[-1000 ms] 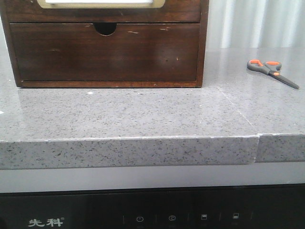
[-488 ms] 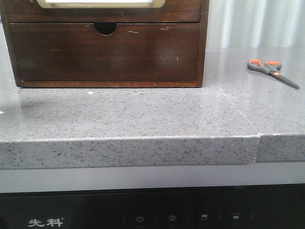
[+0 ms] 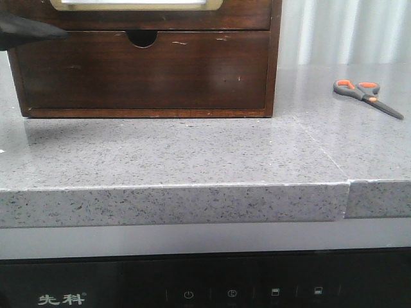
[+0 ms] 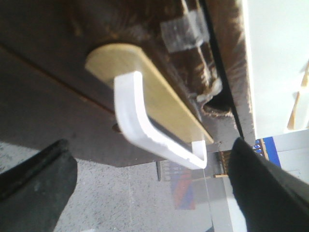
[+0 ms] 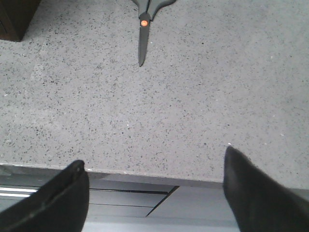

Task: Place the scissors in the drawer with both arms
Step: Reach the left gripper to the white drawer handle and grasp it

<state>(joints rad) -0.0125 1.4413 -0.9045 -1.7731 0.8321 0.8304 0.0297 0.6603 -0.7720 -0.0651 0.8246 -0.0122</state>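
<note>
The scissors, grey with orange-lined loops, lie flat on the counter at the far right. In the right wrist view the scissors point their blades toward my right gripper, which is open and empty over the counter's front edge, well short of them. The drawer is the upper one in the wooden cabinet, shut, with its brass frame cut off by the picture's top. My left gripper is open at the drawer's front, its fingers on either side of the white pull on the brass plate. One dark finger shows at the left.
Below it is a plain drawer with a semicircular notch, also shut. The cabinet stands on a speckled grey counter that has a seam at the right. A black appliance panel runs under the counter edge.
A dark finger of my left gripper has come into the front view at the upper left, in front of the cabinet. The scissors have not moved.
</note>
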